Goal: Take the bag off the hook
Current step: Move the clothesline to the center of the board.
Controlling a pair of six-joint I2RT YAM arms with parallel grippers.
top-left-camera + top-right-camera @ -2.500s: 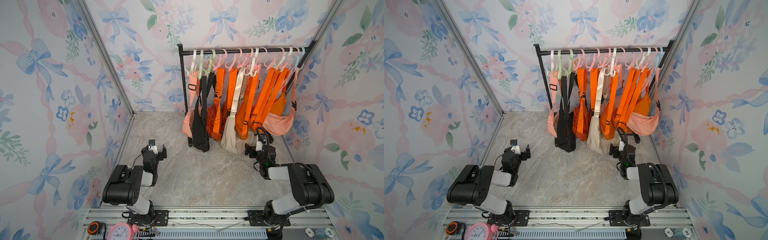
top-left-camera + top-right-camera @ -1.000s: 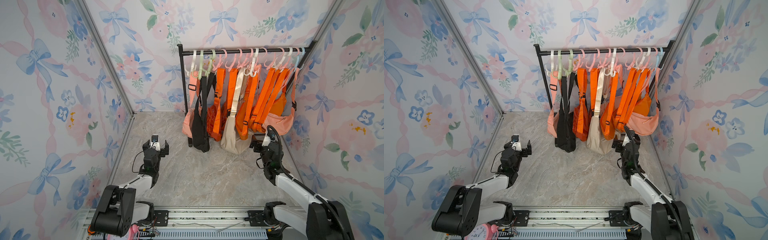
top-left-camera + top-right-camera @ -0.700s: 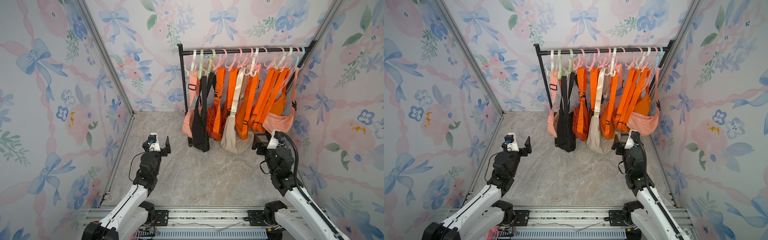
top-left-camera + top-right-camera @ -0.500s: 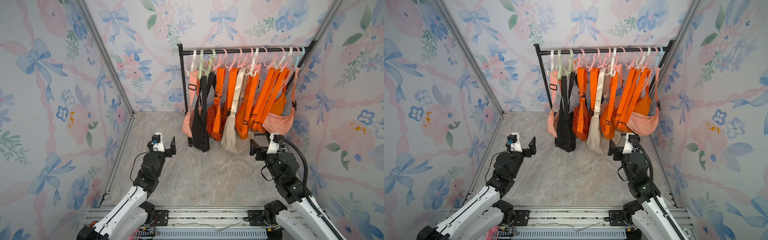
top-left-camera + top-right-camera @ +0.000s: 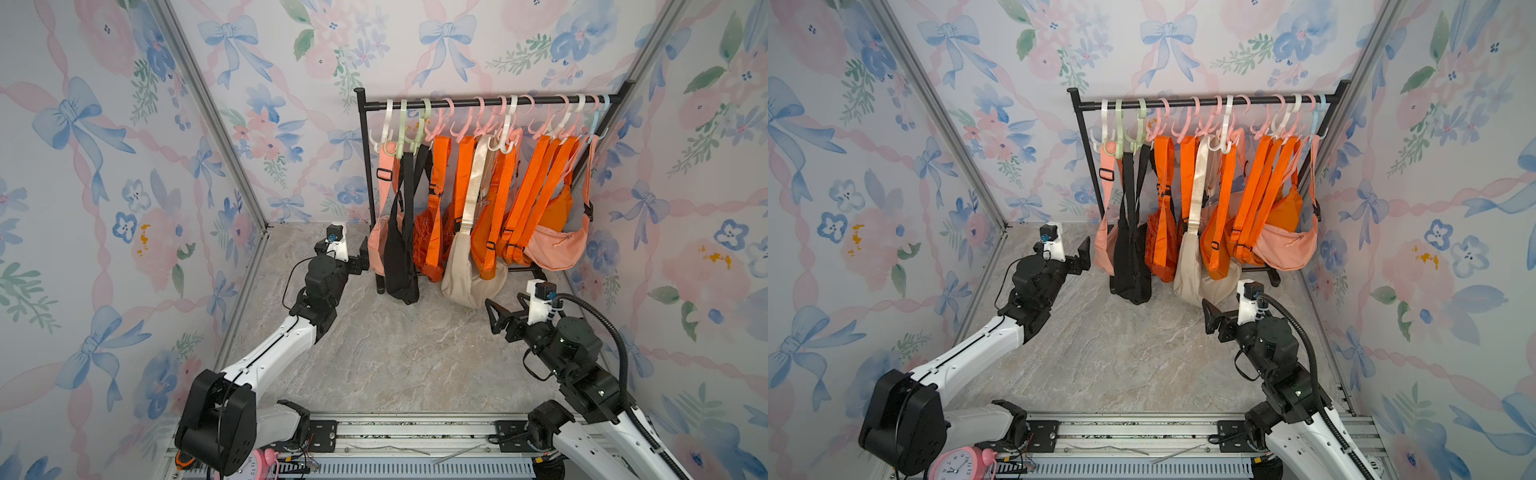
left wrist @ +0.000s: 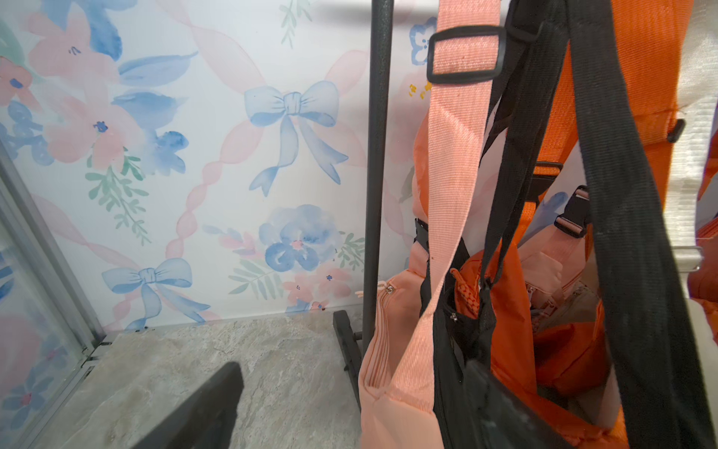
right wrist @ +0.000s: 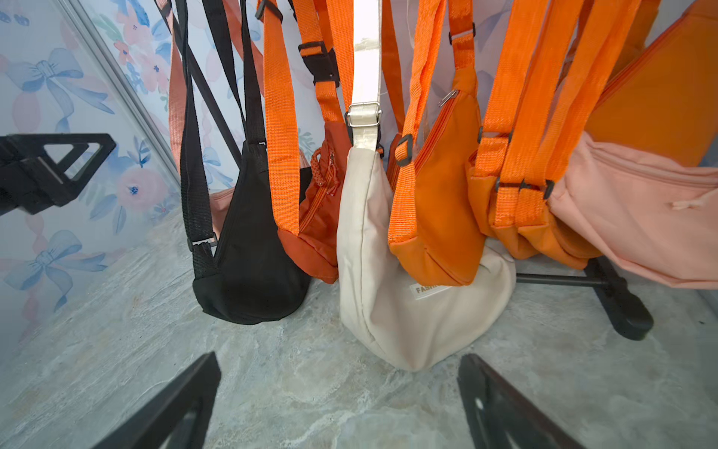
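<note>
a: where are the bags?
b: they hang by their straps from pastel plastic hooks (image 5: pixel 388 120) on the black metal rack (image 5: pixel 478 101). it stands at the far edge of the grey marble-look desk (image 5: pixel 395 353), toward the far right corner. from the rack's left post i see a small peach fabric sling bag (image 5: pixel 376 249), then a black fabric sling bag (image 5: pixel 399 266), then orange nylon bags (image 5: pixel 432 237). after those come a cream canvas crescent bag (image 5: pixel 461 270), more orange, and a wide peach fabric bag (image 5: pixel 557 249) at the right end.
a: do any touch the desk?
b: 2 do. the black one and the cream one sag onto it.
a: and the left claw?
b: the left gripper (image 5: pixel 1084 253) is raised just beside the small peach bag, by the left post. its jaws are spread wide with nothing clamped. in the left wrist view 1 finger (image 6: pixel 209 404) is over bare desk. the other is in front of the black bag, and i cannot tell whether it touches.
a: and the right claw?
b: the right gripper (image 7: pixel 340 363) sits low over the desk near the right edge, facing the cream bag and apart from it. its jaws are wide apart and empty.
</note>
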